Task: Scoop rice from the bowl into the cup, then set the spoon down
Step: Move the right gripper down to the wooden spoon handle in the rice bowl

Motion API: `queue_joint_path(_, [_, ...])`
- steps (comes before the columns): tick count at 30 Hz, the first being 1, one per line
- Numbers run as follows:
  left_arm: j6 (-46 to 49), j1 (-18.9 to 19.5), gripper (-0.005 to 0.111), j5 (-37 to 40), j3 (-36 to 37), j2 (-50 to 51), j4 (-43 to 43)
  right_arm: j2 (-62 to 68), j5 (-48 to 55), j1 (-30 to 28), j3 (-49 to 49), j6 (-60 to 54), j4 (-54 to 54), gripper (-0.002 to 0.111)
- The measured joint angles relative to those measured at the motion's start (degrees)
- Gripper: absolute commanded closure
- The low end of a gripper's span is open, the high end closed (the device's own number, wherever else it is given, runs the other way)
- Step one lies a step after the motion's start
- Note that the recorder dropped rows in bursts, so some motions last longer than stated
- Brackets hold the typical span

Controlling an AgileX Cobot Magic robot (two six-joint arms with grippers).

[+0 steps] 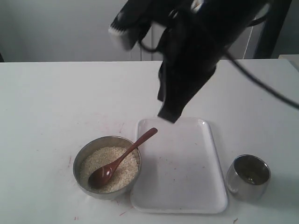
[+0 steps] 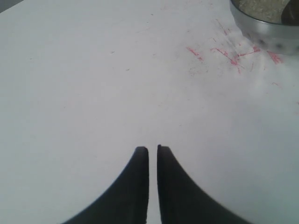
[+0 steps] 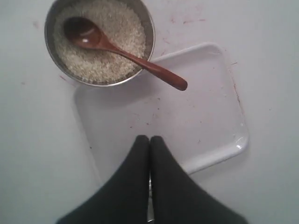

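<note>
The dull metal bowl [image 1: 76, 164] stands at the front left and holds off-white rice [image 1: 126, 170]. The brown wooden spoon [image 1: 122, 160] lies with its scoop in the rice and its handle over the rim, pointing toward the tray. The shiny steel cup [image 1: 248, 177] stands at the front right; I cannot tell whether it holds rice. My right gripper [image 1: 169, 115] hangs shut and empty above the tray's far edge. In the right wrist view the right gripper [image 3: 149, 138] is apart from the spoon [image 3: 135, 59] and bowl [image 3: 46, 32]. My left gripper [image 2: 153, 148], open and empty, hovers over bare table near the bowl [image 2: 266, 29].
A white rectangular tray [image 1: 187, 172] lies between bowl and cup, with a few specks on it. Faint red marks [image 2: 233, 56] stain the white table beside the bowl. The right arm's dark body and cables hang over the table's middle.
</note>
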Motion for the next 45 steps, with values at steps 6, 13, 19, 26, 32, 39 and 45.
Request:
queue_joint_path(6, [0.0,0.0,0.092,0.0,0.0,0.0,0.0,8.6,-5.6,3.3,0.0,-9.8,-5.8,0.108])
queue_joint_path(13, [0.0,0.0,0.092,0.0,0.0,0.0,0.0,13.2,-12.3,3.4,0.0,-20.4,-6.5,0.108])
queue_joint_path(19, [0.0,0.0,0.092,0.0,0.0,0.0,0.0,14.3,-13.1,3.4,0.0,-23.0,-6.7,0.100])
queue_joint_path(26, [0.0,0.0,0.092,0.0,0.0,0.0,0.0,14.5,-13.1,3.4,0.0,-26.2,-6.8,0.070])
queue_joint_path(32, [0.0,0.0,0.092,0.0,0.0,0.0,0.0,17.3,-12.4,3.4,-0.1,-32.6,-6.9,0.059])
queue_joint_path(39, [0.0,0.0,0.092,0.0,0.0,0.0,0.0,21.3,-11.7,3.4,-0.1,-37.1,-11.9,0.059])
queue_joint_path(45, [0.0,0.0,0.092,0.0,0.0,0.0,0.0,23.8,-12.2,3.4,-0.1,-37.3,-15.0,0.059])
